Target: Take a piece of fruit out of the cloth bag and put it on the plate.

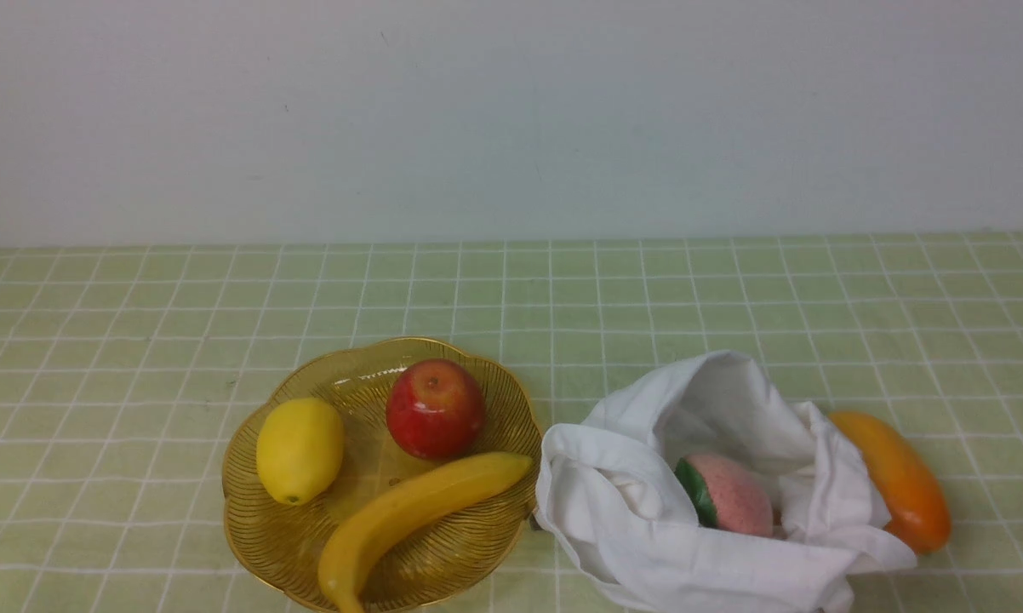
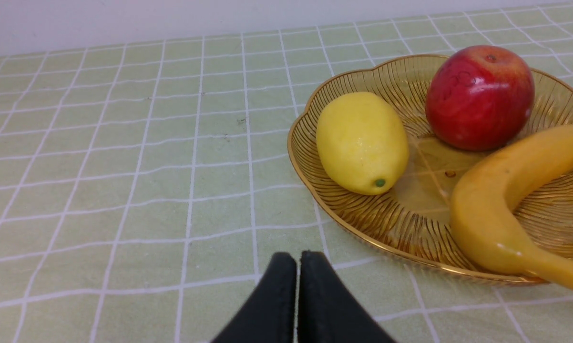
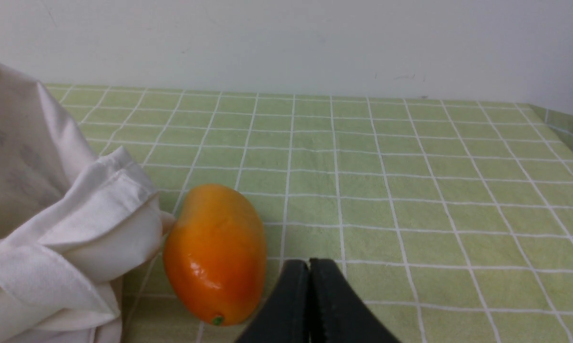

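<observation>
Since the banana (image 1: 418, 504) lies on the plate (image 1: 252, 511), two to seven o'clock, placement appears complete — left gripper (image 2: 293, 259) and right gripper (image 3: 309, 267) clenched, empty — best leave its rim-crossing tip undisturbed.

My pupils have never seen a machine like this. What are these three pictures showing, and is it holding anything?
This is a robot with two arms, each ending in a pinching gripper. The front picture comes from a camera between the arms, looking forward; the other two come from a camera on each wrist.

On a green checked cloth stands an amber plate bearing a lemon, a red apple and a banana. To its right lies a white cloth bag with a pink and green fruit in its opening, and an orange mango beside it.

Dark fingertips of the left gripper and right gripper show in the wrist pictures. Both are shut, holding nothing.
</observation>
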